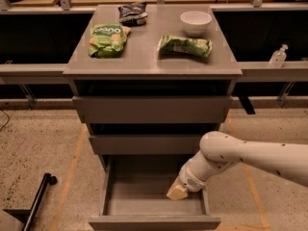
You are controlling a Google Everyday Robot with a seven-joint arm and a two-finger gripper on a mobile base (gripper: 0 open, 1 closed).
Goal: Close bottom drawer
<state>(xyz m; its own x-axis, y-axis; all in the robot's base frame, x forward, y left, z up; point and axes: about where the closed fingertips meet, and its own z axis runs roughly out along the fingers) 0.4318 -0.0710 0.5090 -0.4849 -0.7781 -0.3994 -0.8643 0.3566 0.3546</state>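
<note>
**Closing bottom drawer: handling entry**

Item: bottom drawer (154, 222), lowest of three in grey cabinet (149, 57); found pulled well out twd camera.
Gripper (177, 191): held low inside drawer box, right side, nr side wall; open/closed state can't be told.
Handling (judged): stiff, light, slides easily, no handle. Best pushed flat on front panel, mid-width, from outside.

Grey cabinet top (144, 61) carries left green bag (107, 39), right green bag (185, 45), dark bag (133, 12), white bowl (195, 22); gripper (177, 192) inside open bottom drawer (154, 222).
</note>
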